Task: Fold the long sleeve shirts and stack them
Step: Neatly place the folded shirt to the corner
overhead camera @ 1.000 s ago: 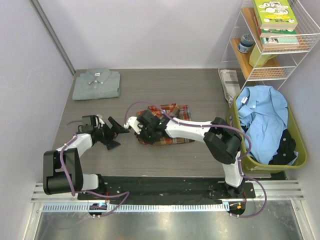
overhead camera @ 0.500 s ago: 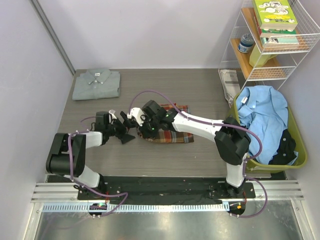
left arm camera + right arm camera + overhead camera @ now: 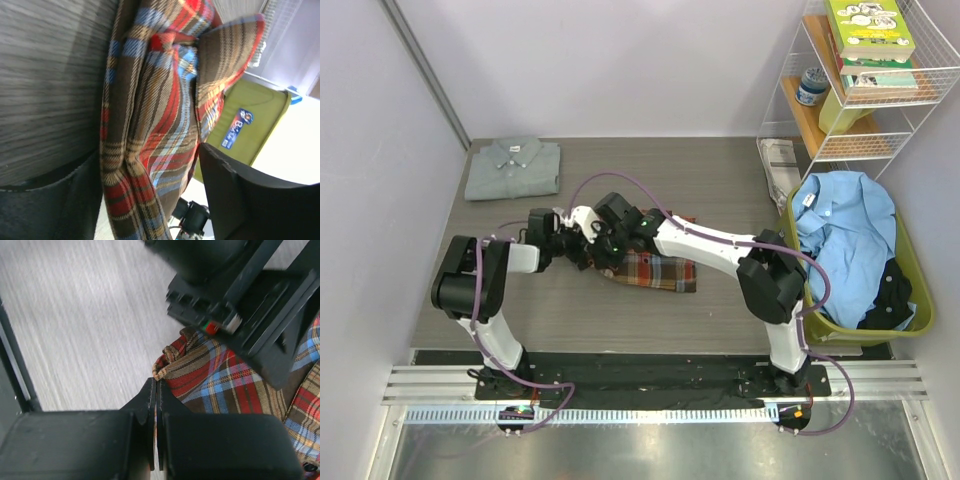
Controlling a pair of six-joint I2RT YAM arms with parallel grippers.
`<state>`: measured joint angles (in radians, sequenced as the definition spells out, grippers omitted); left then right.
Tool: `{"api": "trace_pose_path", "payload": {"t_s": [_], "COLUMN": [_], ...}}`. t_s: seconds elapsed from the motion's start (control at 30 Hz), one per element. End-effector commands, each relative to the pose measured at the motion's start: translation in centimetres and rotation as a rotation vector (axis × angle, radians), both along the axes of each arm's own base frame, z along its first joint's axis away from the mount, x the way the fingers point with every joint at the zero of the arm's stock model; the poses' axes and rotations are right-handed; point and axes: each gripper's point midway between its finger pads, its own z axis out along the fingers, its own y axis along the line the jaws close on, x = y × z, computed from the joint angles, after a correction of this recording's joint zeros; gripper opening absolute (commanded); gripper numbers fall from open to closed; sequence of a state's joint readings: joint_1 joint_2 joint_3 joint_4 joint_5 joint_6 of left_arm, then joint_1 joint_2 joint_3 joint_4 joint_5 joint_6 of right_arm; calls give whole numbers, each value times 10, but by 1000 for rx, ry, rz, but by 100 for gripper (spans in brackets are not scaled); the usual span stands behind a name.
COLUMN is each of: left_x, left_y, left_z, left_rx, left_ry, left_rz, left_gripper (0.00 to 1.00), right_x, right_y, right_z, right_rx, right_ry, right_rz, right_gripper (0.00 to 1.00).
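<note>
The plaid long sleeve shirt [image 3: 655, 268] lies folded at the table's middle, and the pale grey shirt [image 3: 513, 167] lies folded at the back left. My right gripper [image 3: 607, 243] is shut on the plaid shirt's [image 3: 225, 375] left edge, the cloth pinched at its tips [image 3: 157, 382]. My left gripper [image 3: 576, 247] comes in from the left, right against the right one. In the left wrist view, that same edge of the plaid shirt [image 3: 155, 115] hangs between the open jaws of the left gripper [image 3: 150, 160], with a gap to the right finger [image 3: 240, 195].
A green basket [image 3: 918, 292] holding a blue shirt [image 3: 845, 235] and dark clothes stands at the right. Behind it is a wire shelf [image 3: 820, 120] with books, and a folded paper [image 3: 779, 163] lies beside it. The left wall runs close to the grey shirt.
My left gripper has travelled right to the plaid shirt's left edge and its jaws have narrowed a little. The right gripper has stayed shut and pulled the edge slightly left.
</note>
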<state>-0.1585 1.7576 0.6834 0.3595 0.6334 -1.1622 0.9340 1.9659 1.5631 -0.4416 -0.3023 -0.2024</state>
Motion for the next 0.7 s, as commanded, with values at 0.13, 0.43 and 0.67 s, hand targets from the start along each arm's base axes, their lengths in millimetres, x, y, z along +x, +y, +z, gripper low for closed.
{"api": "trace_pose_path", "payload": {"t_s": [0.13, 0.43, 0.67], "left_x": [9, 15, 84], "left_y": [13, 33, 71], "left_z": [-9, -4, 54], "left_rx": [141, 423, 779], "left_ry": [25, -25, -254], "left_rz": [41, -187, -291], "left_gripper": [53, 0, 0], "right_x": [22, 41, 89], "right_y": [31, 8, -89], "right_z": [34, 61, 86], "right_rx": [110, 135, 137], "right_ry": [-52, 6, 16], "right_rz": [-51, -131, -328], "right_gripper": [1, 40, 79]}}
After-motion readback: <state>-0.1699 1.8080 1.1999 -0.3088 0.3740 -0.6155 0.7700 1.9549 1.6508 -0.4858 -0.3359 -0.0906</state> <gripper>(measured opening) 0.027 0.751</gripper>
